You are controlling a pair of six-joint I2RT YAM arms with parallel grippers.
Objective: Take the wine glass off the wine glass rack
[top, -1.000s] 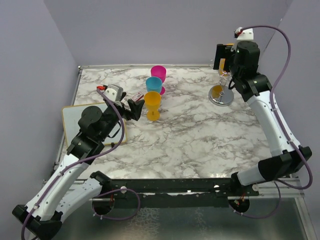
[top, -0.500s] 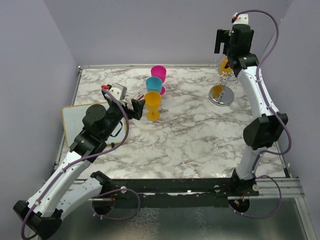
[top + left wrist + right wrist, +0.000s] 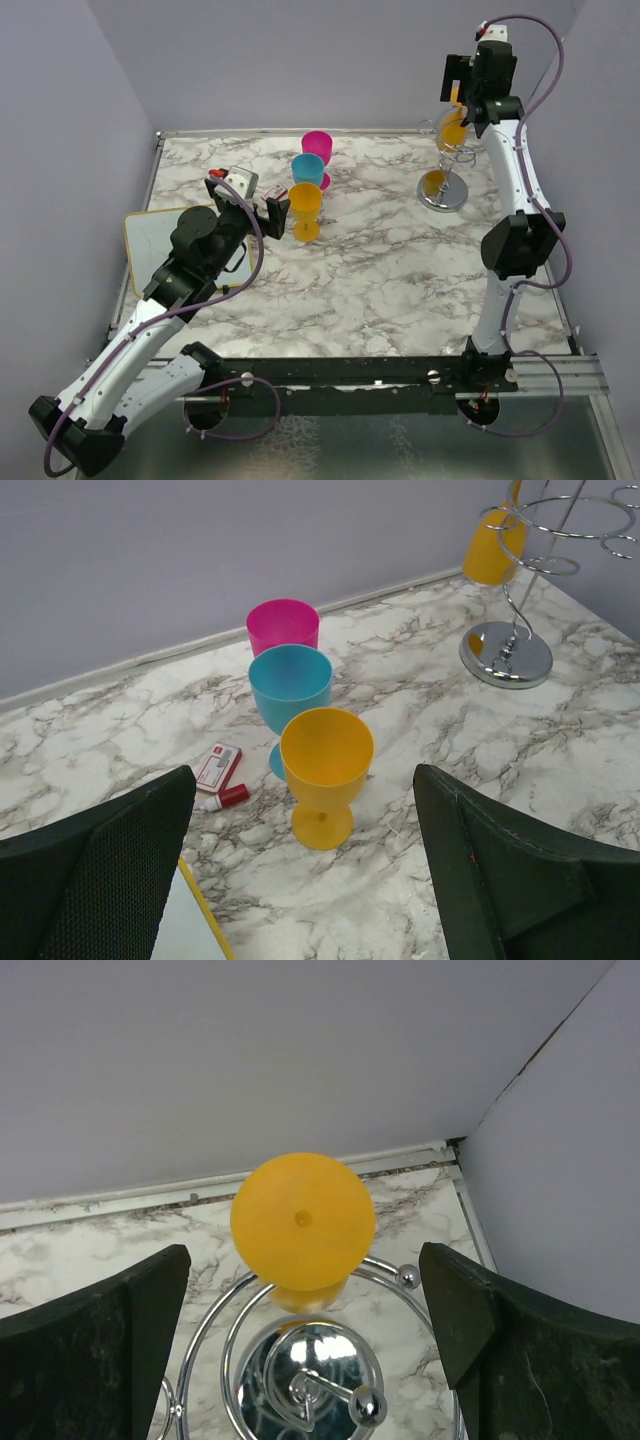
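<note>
The wine glass rack (image 3: 443, 188) is a silver wire stand at the back right, and an orange wine glass (image 3: 452, 128) hangs upside down in one of its loops. My right gripper (image 3: 458, 98) is open, high up and in front of that glass's foot. In the right wrist view the glass's round foot (image 3: 303, 1218) lies between the two fingers of the right gripper (image 3: 303, 1295), above the rack's shiny base (image 3: 312, 1368). My left gripper (image 3: 271, 212) is open and empty, just left of a yellow glass (image 3: 305, 207). The left gripper (image 3: 303, 815) frames that yellow glass (image 3: 326, 765).
A blue glass (image 3: 308, 169) and a pink glass (image 3: 317, 148) stand behind the yellow one. A small red-and-white box (image 3: 217, 766) and a small red bottle (image 3: 226, 798) lie beside them. A white board with a yellow rim (image 3: 150, 240) lies at the left. The walls meet close behind the rack.
My right arm has moved sideways and down, so the right gripper now hangs lower in front of the rack's glass. My left gripper has crept a little towards the yellow glass.
</note>
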